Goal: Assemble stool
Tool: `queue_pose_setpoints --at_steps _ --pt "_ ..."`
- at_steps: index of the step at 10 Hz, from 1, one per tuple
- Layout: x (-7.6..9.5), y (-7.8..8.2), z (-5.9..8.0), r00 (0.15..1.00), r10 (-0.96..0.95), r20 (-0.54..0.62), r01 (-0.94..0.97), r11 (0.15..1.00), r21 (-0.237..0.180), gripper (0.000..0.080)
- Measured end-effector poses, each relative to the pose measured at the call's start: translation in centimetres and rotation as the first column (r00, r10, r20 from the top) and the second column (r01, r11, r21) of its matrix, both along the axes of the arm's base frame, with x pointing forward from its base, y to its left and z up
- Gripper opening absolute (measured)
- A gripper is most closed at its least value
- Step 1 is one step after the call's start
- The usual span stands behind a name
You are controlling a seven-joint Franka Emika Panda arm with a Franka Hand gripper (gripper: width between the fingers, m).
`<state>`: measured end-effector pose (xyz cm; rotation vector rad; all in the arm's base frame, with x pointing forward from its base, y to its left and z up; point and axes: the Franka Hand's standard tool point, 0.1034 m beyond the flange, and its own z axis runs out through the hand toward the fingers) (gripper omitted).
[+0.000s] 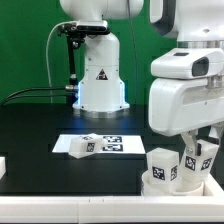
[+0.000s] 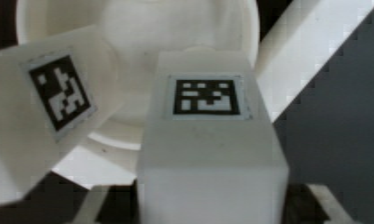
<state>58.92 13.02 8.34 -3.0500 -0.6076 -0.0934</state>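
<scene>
The gripper (image 1: 186,146) was positioned over a tagged stool leg (image 2: 209,150), with its jaws set either side of the leg. The leg was actually gripped. A second leg (image 2: 56,95) was noted just beside it, and the round seat (image 2: 157,35) under both. All were placed to the exterior view's right of the marker board (image 1: 95,145). Step judged: grasping a leg. Next move requires a firm hold, then release of the leg in the seat.

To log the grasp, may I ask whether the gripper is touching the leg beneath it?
Yes: the wrist view shows the leg between the gripper's fingers.
</scene>
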Motion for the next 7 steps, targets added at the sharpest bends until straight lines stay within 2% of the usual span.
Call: queue_pose_setpoints --at_steps 2,4,5,7 --pt "-0.1 -0.3 -0.1 0.950 -0.311 -0.021 0.311 0.950 0.003 0.0333" --pt "0.0 -1.0 -0.1 0.815 -0.577 -0.051 0.578 0.816 -0.006 0.0333" --pt "0.0 -1.0 -0.1 0.798 -0.601 -0.051 0.601 0.799 -0.005 0.0333" --pt "0.0 -1.3 -0.1 0.705 -0.707 -0.054 0.708 0.706 -0.007 0.0333"
